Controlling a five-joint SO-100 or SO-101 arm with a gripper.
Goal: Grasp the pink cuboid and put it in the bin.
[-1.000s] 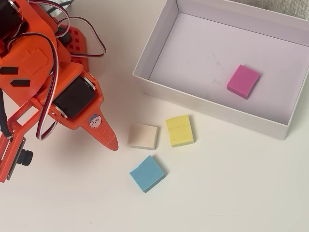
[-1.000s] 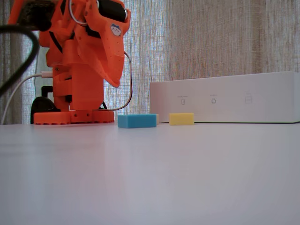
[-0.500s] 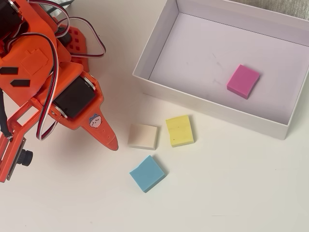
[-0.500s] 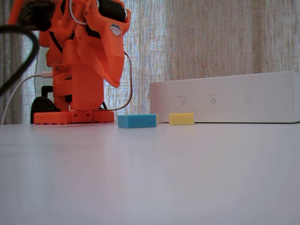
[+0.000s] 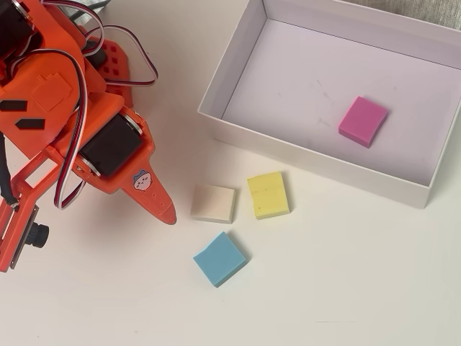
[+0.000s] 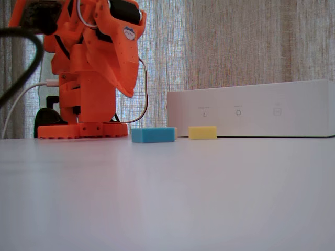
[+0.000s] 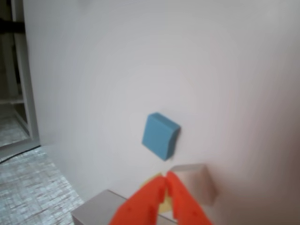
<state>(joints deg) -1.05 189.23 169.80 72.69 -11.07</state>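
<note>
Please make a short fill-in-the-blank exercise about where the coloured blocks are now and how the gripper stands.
1. The pink cuboid lies inside the ____.
2. Outside the bin, on the table, lie ____ blocks.
3. In the overhead view, the yellow block lies between the bin and the ____ block.
4. In the wrist view, the gripper is shut and holds ____.

Missing words: bin; three; blue; nothing

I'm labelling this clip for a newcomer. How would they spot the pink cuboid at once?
In the overhead view, find the big white bin at upper right. The pink cuboid lies flat on its floor, the only block inside; the cream, yellow and blue ones sit outside on the table.
</note>
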